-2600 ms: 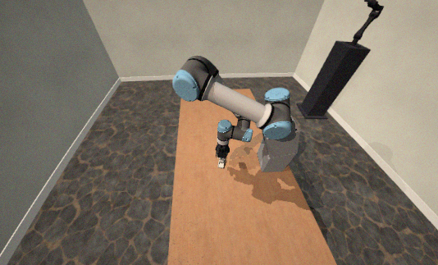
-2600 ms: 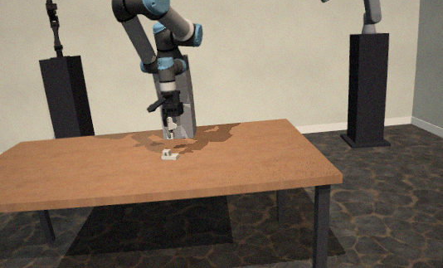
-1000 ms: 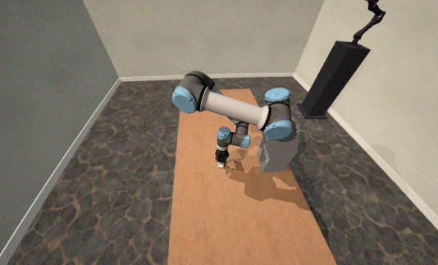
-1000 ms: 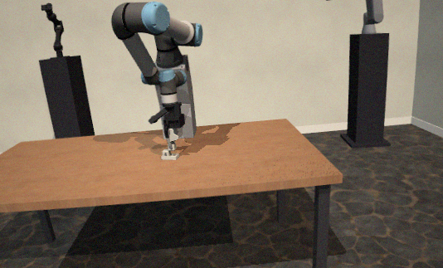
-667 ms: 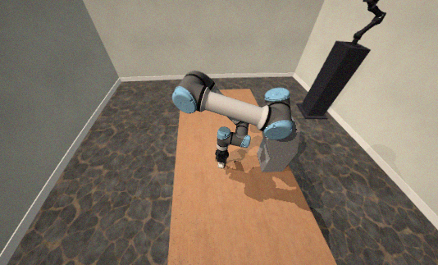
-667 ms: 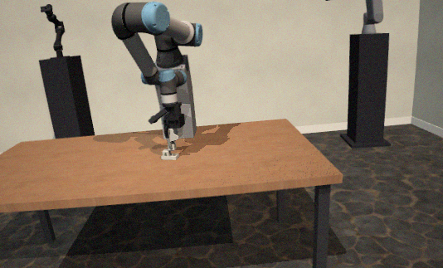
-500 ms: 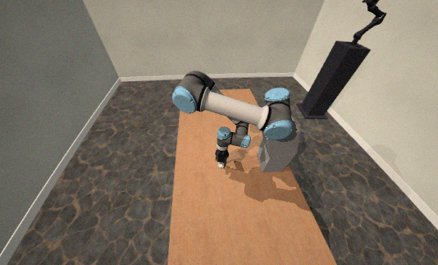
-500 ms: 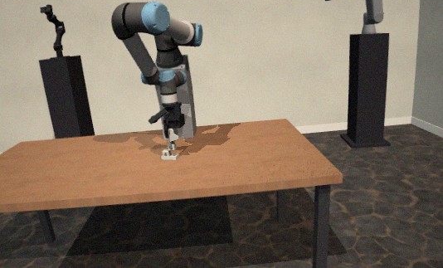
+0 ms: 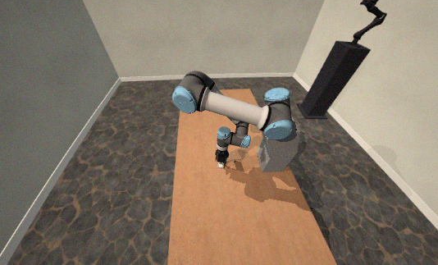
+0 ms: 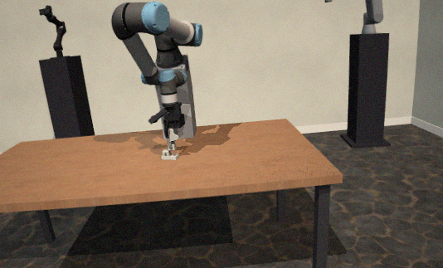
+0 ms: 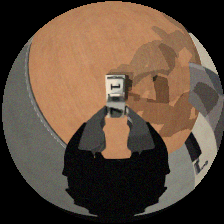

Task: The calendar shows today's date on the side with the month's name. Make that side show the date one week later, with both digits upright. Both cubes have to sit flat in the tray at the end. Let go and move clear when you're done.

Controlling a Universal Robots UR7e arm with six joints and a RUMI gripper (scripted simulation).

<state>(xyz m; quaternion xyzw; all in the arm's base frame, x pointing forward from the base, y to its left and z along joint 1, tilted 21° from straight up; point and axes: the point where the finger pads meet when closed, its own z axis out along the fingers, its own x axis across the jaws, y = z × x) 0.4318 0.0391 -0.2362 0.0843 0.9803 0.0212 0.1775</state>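
The arm [image 10: 141, 53] reaches down, jaws closed on a cube [image 10: 171, 147] directly above the tray [image 10: 170, 156] on the table [image 10: 249, 165].
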